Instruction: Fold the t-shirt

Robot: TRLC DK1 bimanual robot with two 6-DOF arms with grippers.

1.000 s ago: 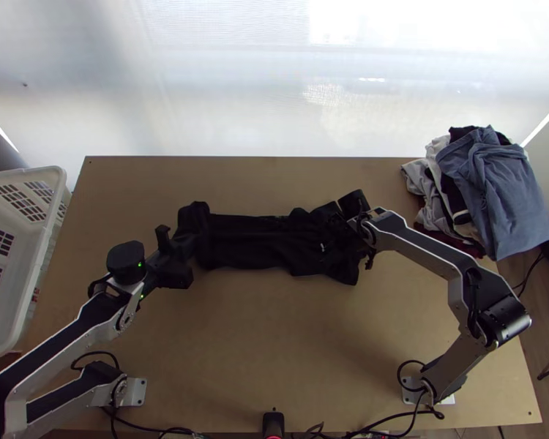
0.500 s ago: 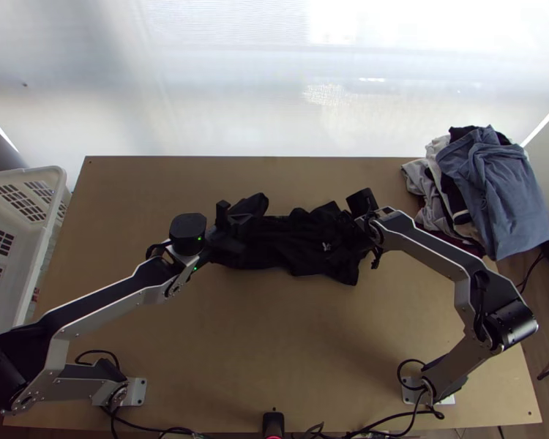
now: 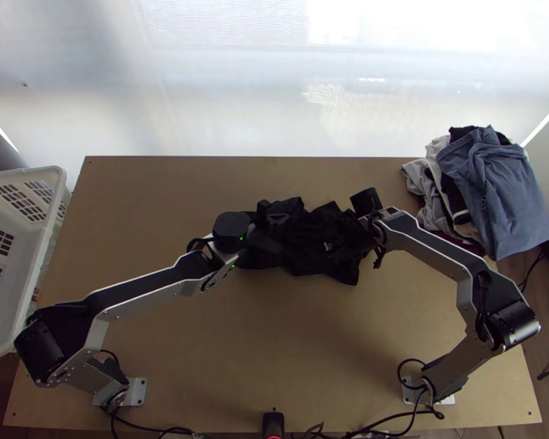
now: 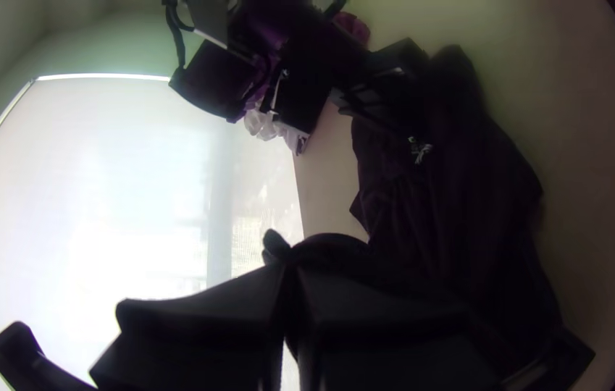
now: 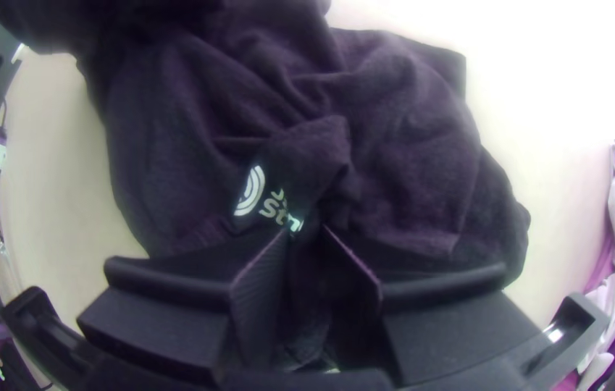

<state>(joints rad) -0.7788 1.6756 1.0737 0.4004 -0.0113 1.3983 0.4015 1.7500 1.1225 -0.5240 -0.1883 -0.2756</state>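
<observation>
The black t-shirt (image 3: 304,252) lies bunched in the middle of the tabletop (image 3: 274,351), toward its far side, with the left tool (image 3: 280,230) at one end and the right tool (image 3: 353,233) at the other. In the left wrist view, the left tool (image 4: 291,268) has its fingers pressed together, pinching dark cloth from the t-shirt's end, some of it poking out past the tips. In the right wrist view, the right tool (image 5: 306,230) has its fingers a little spread, with gathered cloth between them and a white print (image 5: 251,190) just beside one fingertip. Creases run through the cloth there, and the rest of it spreads out unevenly around the tips. At the tabletop's far right corner in the top view is a pile of clothes (image 3: 494,190), a blue piece on top with white, dark and red ones under it. A white plastic basket (image 3: 55,173) stands beside the left edge
</observation>
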